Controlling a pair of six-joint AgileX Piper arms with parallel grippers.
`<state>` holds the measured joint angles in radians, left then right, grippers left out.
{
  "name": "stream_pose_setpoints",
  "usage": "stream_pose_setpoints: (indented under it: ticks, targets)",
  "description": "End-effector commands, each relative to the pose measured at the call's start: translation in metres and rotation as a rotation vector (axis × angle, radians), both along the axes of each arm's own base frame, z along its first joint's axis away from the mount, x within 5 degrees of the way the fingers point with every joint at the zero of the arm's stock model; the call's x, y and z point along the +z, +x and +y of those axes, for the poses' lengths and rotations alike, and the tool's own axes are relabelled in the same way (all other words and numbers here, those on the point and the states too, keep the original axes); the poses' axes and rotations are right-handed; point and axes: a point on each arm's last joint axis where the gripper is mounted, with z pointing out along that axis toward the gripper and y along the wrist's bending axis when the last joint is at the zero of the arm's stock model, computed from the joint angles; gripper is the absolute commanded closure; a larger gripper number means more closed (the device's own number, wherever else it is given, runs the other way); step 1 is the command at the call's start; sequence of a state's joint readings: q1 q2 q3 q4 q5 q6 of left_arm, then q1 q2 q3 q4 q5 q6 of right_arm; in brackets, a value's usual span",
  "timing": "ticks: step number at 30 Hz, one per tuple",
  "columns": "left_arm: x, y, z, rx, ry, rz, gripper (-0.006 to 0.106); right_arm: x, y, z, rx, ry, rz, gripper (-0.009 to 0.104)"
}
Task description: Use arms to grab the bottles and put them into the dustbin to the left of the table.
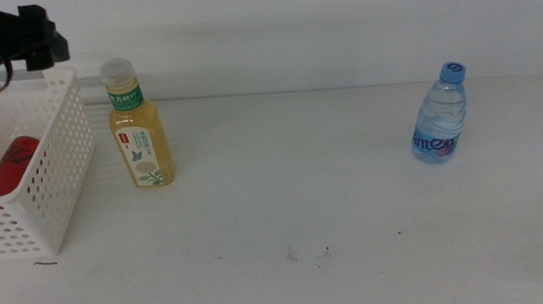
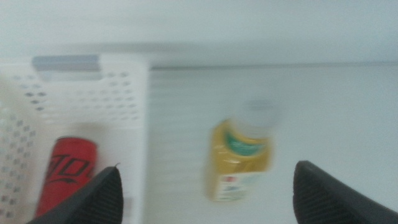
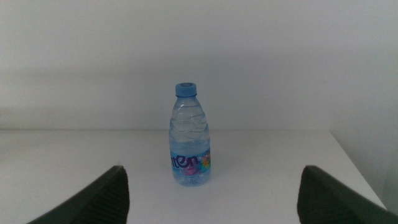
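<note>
The yellow-drink bottle (image 1: 137,133) with a white cap and green label stands upright just right of the white dustbin (image 1: 55,179). The slim red can (image 1: 8,165) lies inside the dustbin. The small clear water bottle (image 1: 440,114) with a blue cap stands upright at the far right. My left gripper (image 1: 35,44) hovers above the dustbin's back edge, open and empty. In the blurred left wrist view it (image 2: 208,168) looks down on the yellow bottle (image 2: 239,162), the can (image 2: 65,174) and the dustbin (image 2: 130,99). My right gripper (image 3: 212,169) is open and faces the water bottle (image 3: 190,140), apart from it.
The white table (image 1: 304,198) spreads between the two bottles, with a few tiny dark specks (image 1: 309,254) near the front. A white wall runs behind the table's back edge. The right arm is out of the middle view.
</note>
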<state>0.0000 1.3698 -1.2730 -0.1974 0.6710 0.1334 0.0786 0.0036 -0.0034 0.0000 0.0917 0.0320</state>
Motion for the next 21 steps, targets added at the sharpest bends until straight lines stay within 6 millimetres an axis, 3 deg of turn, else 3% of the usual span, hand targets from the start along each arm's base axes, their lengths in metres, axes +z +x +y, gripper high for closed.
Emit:
stream_pose_setpoints:
  ticks: [1,6,12,21]
  targets:
    - [0.001,-0.018,-0.010,0.005,-0.051,-0.053,0.007,0.000,0.000,0.000,0.000,-0.009,-0.009,0.002]
    - [-0.004,-0.050,-0.024,-0.050,-0.060,-0.056,0.007,0.000,0.000,0.000,0.000,-0.009,-0.009,0.002]
    - [-0.012,-0.073,-0.035,-0.121,-0.035,-0.119,0.007,0.000,0.000,0.000,0.000,-0.009,-0.009,0.002]
    - [-0.043,-0.100,-0.027,-0.093,-0.006,-0.209,0.007,0.000,0.000,0.000,0.000,-0.009,-0.009,0.002]
